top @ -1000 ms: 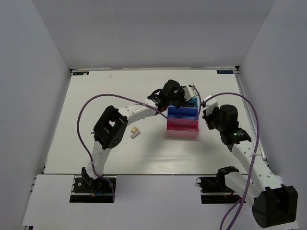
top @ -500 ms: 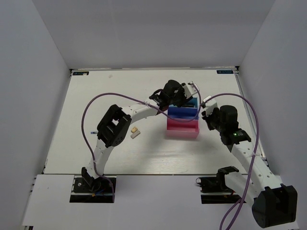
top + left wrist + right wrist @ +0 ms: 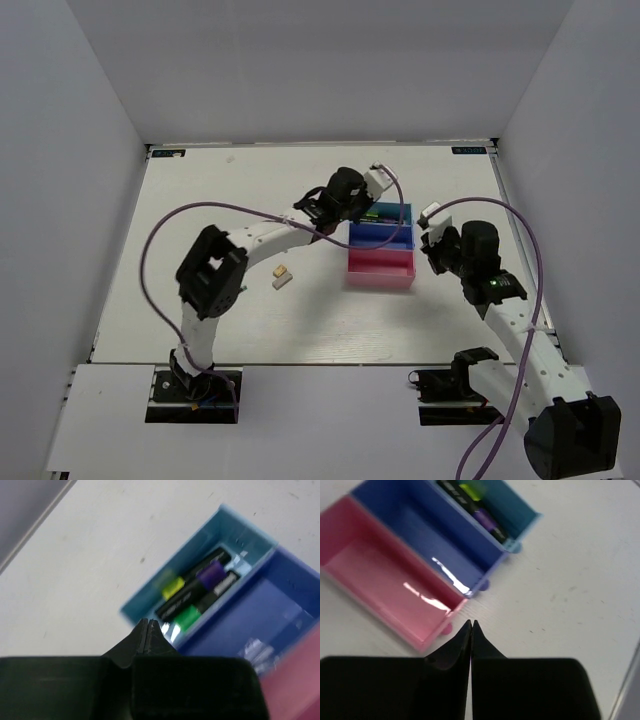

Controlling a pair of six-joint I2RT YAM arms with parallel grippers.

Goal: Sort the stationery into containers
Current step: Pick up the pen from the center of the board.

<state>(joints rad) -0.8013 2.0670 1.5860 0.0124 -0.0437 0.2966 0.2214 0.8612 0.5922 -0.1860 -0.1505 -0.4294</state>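
Yellow highlighter (image 3: pixel 173 586) and purple-and-black marker (image 3: pixel 212 573) lying along the cyan tray's (image 3: pixel 150 596) long axis, just ahead of the left end effector (image 3: pixel 150 626), closed tight and empty, right end effector (image 3: pixel 471 626) likewise closed, empty, nearest the pink tray (image 3: pixel 375 565).

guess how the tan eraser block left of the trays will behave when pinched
The tan eraser block looks boxy and flat-faced, so it probably won't roll. It is tiny, so likely light and apt to skid or flip under an off-centre pinch. The whitish block lies close beside it and may get nudged.
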